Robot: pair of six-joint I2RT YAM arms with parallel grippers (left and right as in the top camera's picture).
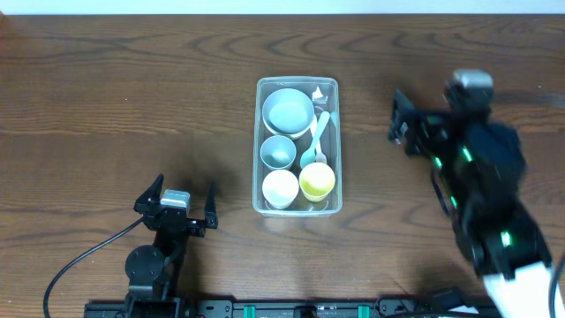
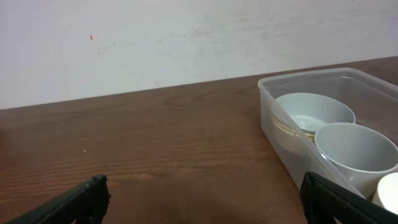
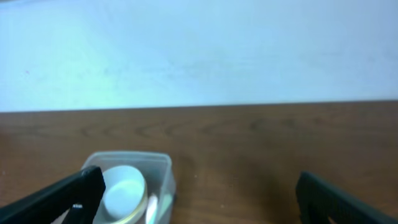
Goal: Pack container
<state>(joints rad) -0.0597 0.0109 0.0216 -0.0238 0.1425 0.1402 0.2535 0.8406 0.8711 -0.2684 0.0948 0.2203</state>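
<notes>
The clear plastic container [image 1: 328,86] stands at the table's middle. It holds a pale blue bowl [image 1: 288,111], a grey-blue cup [image 1: 277,151], a white cup [image 1: 281,188], a yellow cup [image 1: 317,181] and a light teal spoon [image 1: 316,141]. My left gripper [image 1: 177,205] is open and empty, low at the front left, apart from the container. In the left wrist view [image 2: 199,199] the container [image 2: 277,134] lies to the right. My right gripper [image 1: 399,119] is open and empty, raised to the container's right. In the right wrist view [image 3: 199,196] the container [image 3: 163,171] lies at lower left.
The dark wooden table [image 1: 132,106] runs out to a pale wall [image 2: 186,37] behind it. A black cable [image 1: 71,269] trails from the left gripper toward the front edge. The right arm's body [image 1: 485,203] fills the front right.
</notes>
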